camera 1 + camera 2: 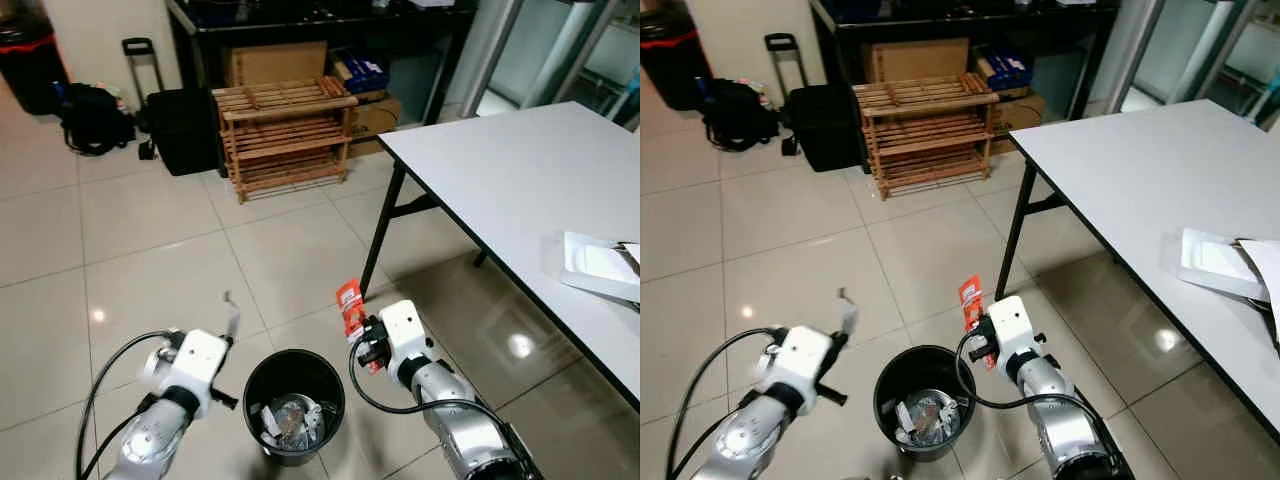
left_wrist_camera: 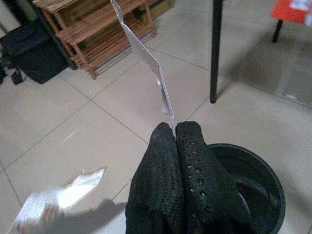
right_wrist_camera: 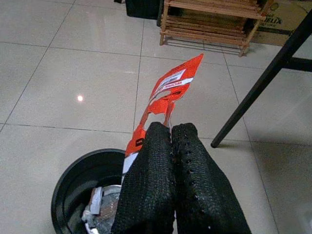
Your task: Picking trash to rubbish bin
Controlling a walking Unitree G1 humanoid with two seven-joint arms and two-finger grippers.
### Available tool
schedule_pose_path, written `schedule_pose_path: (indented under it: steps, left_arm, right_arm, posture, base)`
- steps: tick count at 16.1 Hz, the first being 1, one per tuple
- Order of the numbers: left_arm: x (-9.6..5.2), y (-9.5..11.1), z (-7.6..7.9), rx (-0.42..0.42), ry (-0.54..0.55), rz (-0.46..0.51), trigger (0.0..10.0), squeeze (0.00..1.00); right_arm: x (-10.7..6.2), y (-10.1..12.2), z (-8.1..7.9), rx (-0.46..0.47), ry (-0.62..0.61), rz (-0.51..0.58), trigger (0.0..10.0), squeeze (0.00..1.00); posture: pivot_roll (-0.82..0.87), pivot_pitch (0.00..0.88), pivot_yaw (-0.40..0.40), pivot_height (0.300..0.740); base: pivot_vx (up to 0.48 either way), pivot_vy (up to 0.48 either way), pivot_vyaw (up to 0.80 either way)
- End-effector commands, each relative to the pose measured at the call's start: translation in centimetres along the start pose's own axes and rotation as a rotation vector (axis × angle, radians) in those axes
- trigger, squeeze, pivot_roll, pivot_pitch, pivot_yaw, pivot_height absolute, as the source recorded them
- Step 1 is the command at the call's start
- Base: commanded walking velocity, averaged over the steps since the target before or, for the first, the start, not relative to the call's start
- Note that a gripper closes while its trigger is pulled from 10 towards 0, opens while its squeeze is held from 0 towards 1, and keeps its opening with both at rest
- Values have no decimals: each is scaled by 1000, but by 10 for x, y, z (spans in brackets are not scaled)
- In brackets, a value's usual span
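- Black rubbish bin (image 1: 293, 404) stands on the tiled floor (image 1: 150, 240) between both arms in the eye views, trash inside; a white table (image 1: 520, 180) is to the right.
- Left wrist view: left gripper (image 2: 174, 137) clamps a thin silvery scrap (image 2: 146, 61), beside the bin's rim.
- Right wrist view: right gripper (image 3: 170, 131) pinches an orange wrapper (image 3: 168, 90) just past the bin's edge.

A round black rubbish bin (image 1: 293, 404) holds pale and silvery scraps, standing on a glossy beige tiled floor (image 1: 150, 250). The right gripper (image 3: 170, 141), black and dotted, pinches an orange-red wrapper (image 3: 168, 95) with white labels; the left gripper (image 2: 174, 139), also black, pinches a thin silver-white strip (image 2: 146, 61). The bench (image 1: 520, 180) is white with black legs, and a slatted rack (image 1: 285, 135) is light wood
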State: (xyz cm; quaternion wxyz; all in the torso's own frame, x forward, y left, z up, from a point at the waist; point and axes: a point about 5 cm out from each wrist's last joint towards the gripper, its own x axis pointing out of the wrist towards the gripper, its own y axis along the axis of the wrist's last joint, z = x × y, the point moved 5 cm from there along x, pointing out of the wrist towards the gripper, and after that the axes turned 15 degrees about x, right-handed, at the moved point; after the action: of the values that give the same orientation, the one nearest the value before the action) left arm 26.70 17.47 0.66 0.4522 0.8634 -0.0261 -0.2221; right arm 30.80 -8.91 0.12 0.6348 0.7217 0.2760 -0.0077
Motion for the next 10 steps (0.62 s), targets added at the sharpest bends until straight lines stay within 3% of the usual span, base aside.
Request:
schedule_pose_path:
  steps: [1, 5, 7, 8, 10]
  left_arm:
    - [5, -1, 5, 37, -49, 7, 10000, 0]
    - [33, 16, 1, 31, -106, 112, 10000, 0]
    - [44, 30, 11, 57, -170, 164, 10000, 0]
    - [54, 42, 22, 44, -223, 201, 10000, 0]
    - [59, 54, 41, 40, -316, 243, 10000, 0]
  right_arm:
    - [0, 6, 4, -13, -7, 20, 10000, 0]
    - [-12, 13, 17, -80, -47, 29, 10000, 0]
    - [-21, 16, 23, -128, -53, 33, 10000, 0]
    - [-31, 23, 32, -152, -77, 55, 10000, 0]
    - [-46, 32, 37, -154, -67, 68, 10000, 0]
  posture:
    - [71, 46, -66, 740]
    - [16, 70, -76, 740]
    - [-17, 81, -71, 740]
    - [-58, 95, -65, 740]
    - [-88, 105, -57, 740]
  base:
    - [0, 0, 0]
    - [0, 0, 0]
    - [0, 0, 0]
    - [0, 0, 0]
    - [0, 0, 0]
